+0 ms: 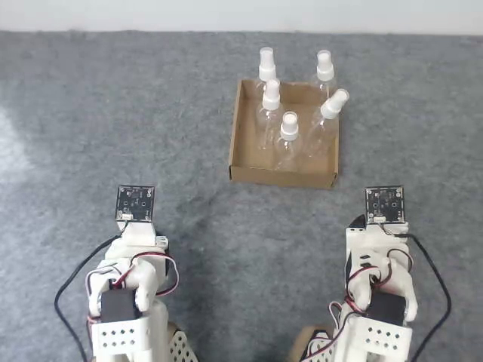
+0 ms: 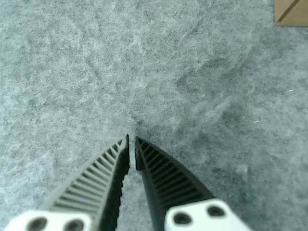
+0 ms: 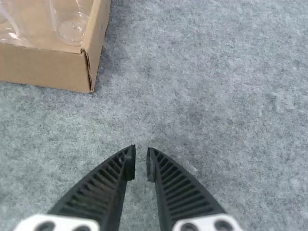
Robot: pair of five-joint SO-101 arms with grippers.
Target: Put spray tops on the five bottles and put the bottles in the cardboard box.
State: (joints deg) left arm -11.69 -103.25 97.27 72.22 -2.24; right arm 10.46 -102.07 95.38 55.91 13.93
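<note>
Grey felt-covered table (image 1: 113, 113); cardboard box (image 1: 283, 175) resting directly on it

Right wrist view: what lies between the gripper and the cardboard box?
Only bare grey carpet, as the right wrist view shows, between right gripper and cardboard box.

Left arm (image 1: 130, 290), right arm (image 1: 381, 290) sat folded back at table (image 1: 241, 256) near edge; left gripper (image 2: 132, 140), right gripper (image 3: 140, 151) both closed

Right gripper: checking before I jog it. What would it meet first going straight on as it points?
Probably the grey carpet just ahead of the right gripper; the cardboard box lies off to one side of that line. Depth is hard to judge.
</note>
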